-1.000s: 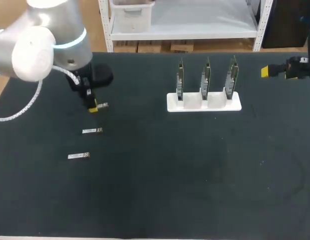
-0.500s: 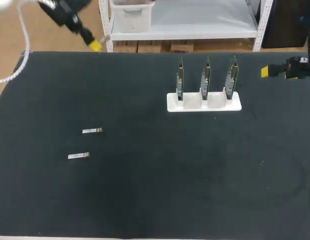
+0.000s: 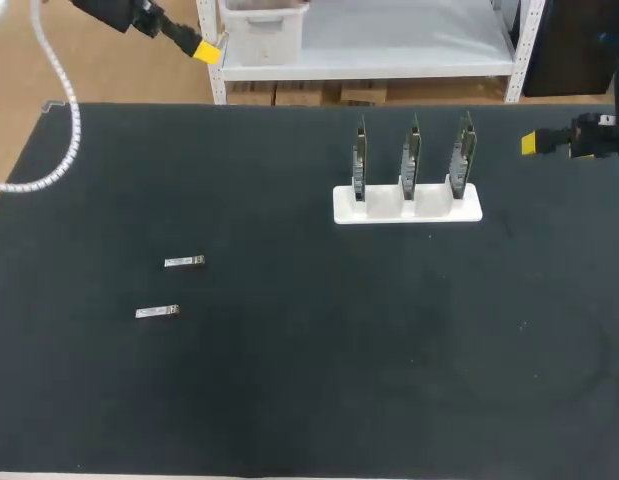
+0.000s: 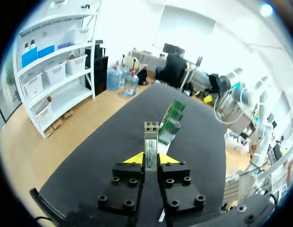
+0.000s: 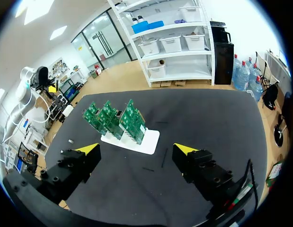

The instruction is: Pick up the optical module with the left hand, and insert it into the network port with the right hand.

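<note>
My left gripper (image 4: pixel 150 158) is shut on a small silver optical module (image 4: pixel 150 144) that sticks out upright between its yellow tips. In the head view this gripper (image 3: pixel 205 50) hangs high beyond the table's back left edge. Two more modules (image 3: pixel 184 262) (image 3: pixel 157 313) lie flat on the left of the black table. Three green network boards (image 3: pixel 409 160) stand upright in a white holder (image 3: pixel 407 208) at the back right of the middle. My right gripper (image 5: pixel 137 149) is wide open and holds nothing; it hovers near the table's right edge (image 3: pixel 534 143), facing the boards (image 5: pixel 115 118).
The black mat (image 3: pixel 369 340) covers the whole table. The white holder (image 5: pixel 146 140) is the only tall thing on it. Ahead of the left gripper, the boards (image 4: pixel 170 120) stand far down the table.
My left arm has risen from the table's left side, up and back past the rear edge, carrying one module. The right arm and the two lying modules have not moved.
</note>
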